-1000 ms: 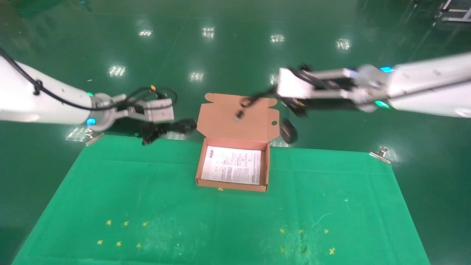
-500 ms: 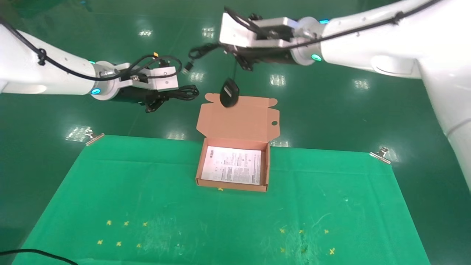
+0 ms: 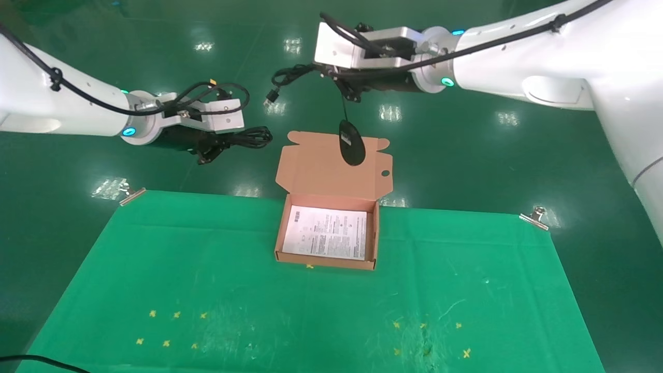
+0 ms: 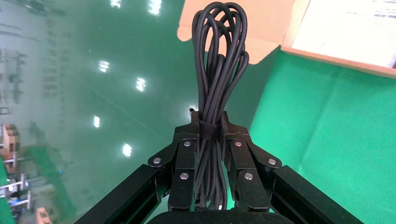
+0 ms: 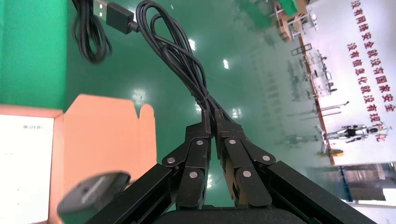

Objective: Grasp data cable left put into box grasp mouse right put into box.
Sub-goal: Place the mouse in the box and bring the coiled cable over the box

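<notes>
Because both arms are raised beyond the far edge of the green worktop [image 3: 311,311], everything they carry hangs in the air rather than over the cloth. On that cloth sits the box [image 3: 282,228], a shallow salmon-orange mailer standing open near the far edge, its tabbed lid with one round hole leaning back and a white printed sheet [image 3: 326,239] lying flat inside, so the way in from above looks clear. The right gripper [image 3: 346,94] is high behind the lid; its jaws are closed on the cord, not the body, which is why the mouse [image 3: 351,142], a small black oval, dangles below in front of the lid, while the spare cord loops out to a USB plug [image 3: 269,97]. To the left of the box and lower, the left gripper [image 3: 206,154] has its jaws closed around the middle of the data cable [image 3: 247,138], a flat, long bundle of black loops pointing toward the box. Neither item is in the box yet.
</notes>
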### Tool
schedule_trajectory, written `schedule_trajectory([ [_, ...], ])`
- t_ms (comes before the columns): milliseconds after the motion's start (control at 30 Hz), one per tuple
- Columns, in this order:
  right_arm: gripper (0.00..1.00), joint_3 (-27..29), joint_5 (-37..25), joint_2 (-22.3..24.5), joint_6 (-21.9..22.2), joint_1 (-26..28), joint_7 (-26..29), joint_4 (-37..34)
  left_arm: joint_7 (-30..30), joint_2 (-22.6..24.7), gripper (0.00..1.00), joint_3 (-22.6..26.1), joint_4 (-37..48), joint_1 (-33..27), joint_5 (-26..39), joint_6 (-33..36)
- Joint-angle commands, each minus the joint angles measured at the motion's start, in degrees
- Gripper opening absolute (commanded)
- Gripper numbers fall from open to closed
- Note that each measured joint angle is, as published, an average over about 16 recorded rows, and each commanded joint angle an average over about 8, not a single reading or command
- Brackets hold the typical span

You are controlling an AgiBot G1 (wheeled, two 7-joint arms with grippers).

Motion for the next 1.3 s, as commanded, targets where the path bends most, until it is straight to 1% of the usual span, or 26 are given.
schedule_trajectory([
  [33,0.0,-0.5,0.4,0.5,-0.3,-0.5,0.2,0.6,0.0,-0.1,0.0,0.1,0.3,0.2,0.1,0.2],
  [200,0.0,-2.4,0.4,0.4,-0.1,-3.0,1.5,1.4,-2.1,-1.0,0.0,1.4,-0.4,0.4,2.3,1.2],
  [433,0.0,-6.2,0.9,-0.2,1.3,-6.2,3.6,2.9,-8.5,-3.1,0.0,3.8,-3.4,0.0,7.1,4.0],
  [633,0.0,-10.8,2.2,-0.6,3.5,-8.4,6.3,5.0,-15.3,-5.6,0.0,5.2,-9.4,0.1,10.6,7.4],
  [833,0.0,-15.7,5.0,-0.7,5.9,-10.2,10.0,6.8,-21.2,-8.1,0.0,5.9,-17.1,1.5,12.9,9.4],
  [1033,0.0,-20.3,8.0,-0.9,10.2,-11.8,16.6,4.9,-25.6,-10.2,0.0,6.3,-23.4,2.8,14.6,10.7],
  [1133,0.0,-23.0,9.0,-1.0,11.9,-12.6,21.6,2.7,-27.2,-10.9,0.0,6.4,-25.7,3.3,15.3,11.2],
  [1267,0.0,-26.5,10.1,-1.1,12.8,-13.0,29.1,0.2,-28.8,-11.6,0.0,6.5,-27.9,3.7,16.0,11.7],
  [1300,0.03,-27.2,10.4,-1.1,12.9,-13.0,30.8,-0.1,-29.1,-11.7,0.0,6.5,-28.3,3.8,16.1,11.8],
])
